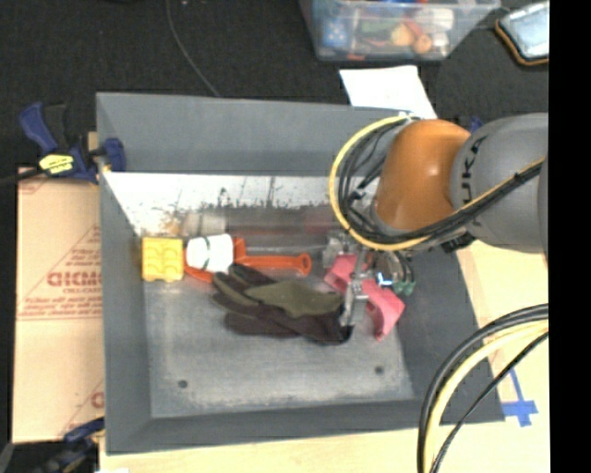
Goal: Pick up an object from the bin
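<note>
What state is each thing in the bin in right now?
gripper: low in the bin, at the glove's right end
glove: dark, lying crumpled mid-bin
pink thing: partly hidden under the gripper
orange tool: lying flat behind the glove
white piece: lying beside the block
block: yellow, resting at the left

A dark surface (138,46) surrounds the station. A clear plastic container (388,28) stands at the top. A white paper sheet (383,88) lies just below it.
</note>
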Robot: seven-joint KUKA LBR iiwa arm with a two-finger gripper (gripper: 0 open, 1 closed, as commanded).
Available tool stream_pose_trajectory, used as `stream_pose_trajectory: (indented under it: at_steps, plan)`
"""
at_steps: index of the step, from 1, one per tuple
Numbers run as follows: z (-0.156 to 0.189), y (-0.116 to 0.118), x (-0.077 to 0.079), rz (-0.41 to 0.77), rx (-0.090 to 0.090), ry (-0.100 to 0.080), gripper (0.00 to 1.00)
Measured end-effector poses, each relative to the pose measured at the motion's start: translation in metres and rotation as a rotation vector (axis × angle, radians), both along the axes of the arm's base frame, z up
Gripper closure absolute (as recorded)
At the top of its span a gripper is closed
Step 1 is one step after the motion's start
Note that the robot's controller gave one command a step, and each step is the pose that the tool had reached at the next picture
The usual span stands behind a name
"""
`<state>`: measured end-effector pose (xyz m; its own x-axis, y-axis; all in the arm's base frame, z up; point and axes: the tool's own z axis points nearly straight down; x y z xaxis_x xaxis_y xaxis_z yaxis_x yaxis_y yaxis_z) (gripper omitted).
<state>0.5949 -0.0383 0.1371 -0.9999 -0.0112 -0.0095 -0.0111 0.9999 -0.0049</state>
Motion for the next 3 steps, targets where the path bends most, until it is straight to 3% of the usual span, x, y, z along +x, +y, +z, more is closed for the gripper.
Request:
stream_pose_trajectory:
  at_steps: [1,2,3]
  plan:
    - [-0.036,-0.015,-0.02,-0.248,0.005,-0.007,0.0]
    - [-0.065,0.063,0.018,-0.103,-0.001,-0.005,0.0]
    - [-0.066,0.005,-0.031,-0.331,0.002,-0.009,1.0]
